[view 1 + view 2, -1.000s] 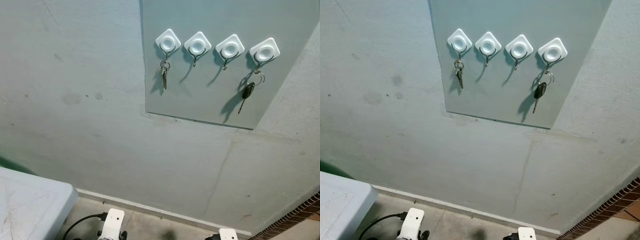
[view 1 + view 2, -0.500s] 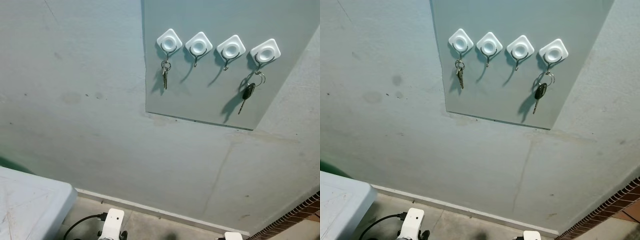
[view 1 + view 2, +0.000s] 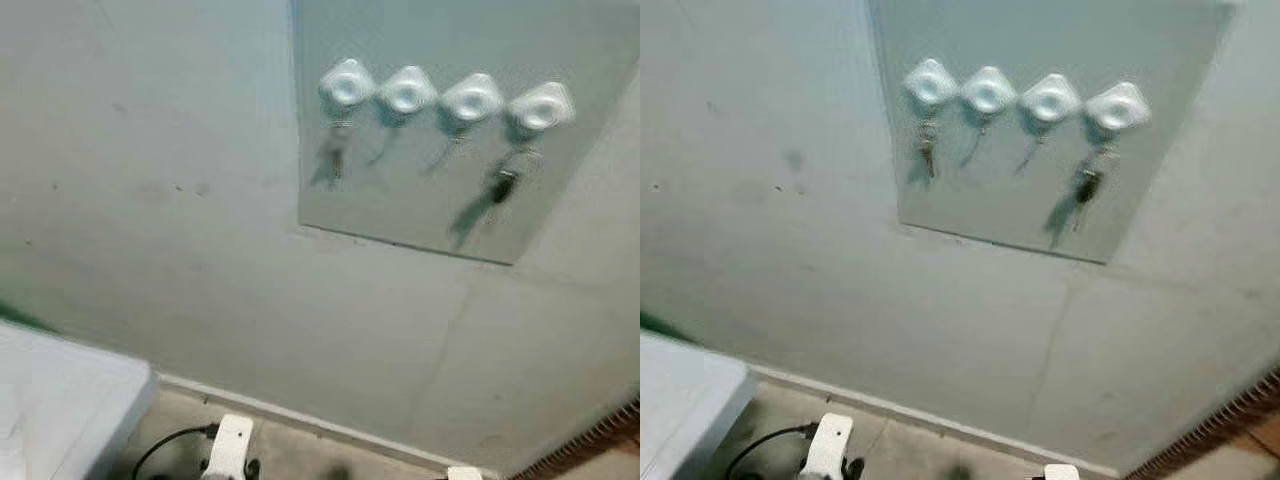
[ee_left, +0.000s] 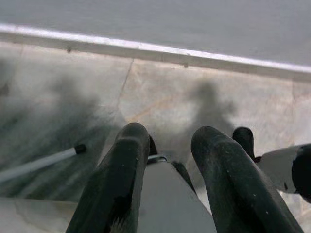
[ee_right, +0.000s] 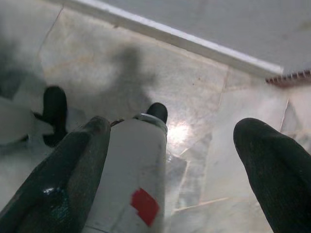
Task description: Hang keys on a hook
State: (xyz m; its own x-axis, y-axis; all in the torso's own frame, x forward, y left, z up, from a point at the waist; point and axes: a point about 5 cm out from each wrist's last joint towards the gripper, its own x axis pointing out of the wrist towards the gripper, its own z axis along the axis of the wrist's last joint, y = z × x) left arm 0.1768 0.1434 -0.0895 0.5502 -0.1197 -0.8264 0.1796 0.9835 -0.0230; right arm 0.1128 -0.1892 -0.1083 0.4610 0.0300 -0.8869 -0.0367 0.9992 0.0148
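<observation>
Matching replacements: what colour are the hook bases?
White hook bases, clearest in the right eye view.

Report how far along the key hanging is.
Done, by the look of it: small keys hang on the leftmost hook and a black-headed key on the rightmost hook; the view is blurred. In hand: nothing; the left gripper and right gripper hang low over the floor with open fingers. Left: the two middle hooks are bare.

Four hooks [image 3: 446, 98] sit in a row on a panel [image 3: 400, 210] on the wall [image 3: 180, 230]. Keys [image 3: 333, 160] hang from the leftmost hook, a car key [image 3: 500, 186] from the rightmost. A table [image 3: 50, 400] stands lower left.
</observation>
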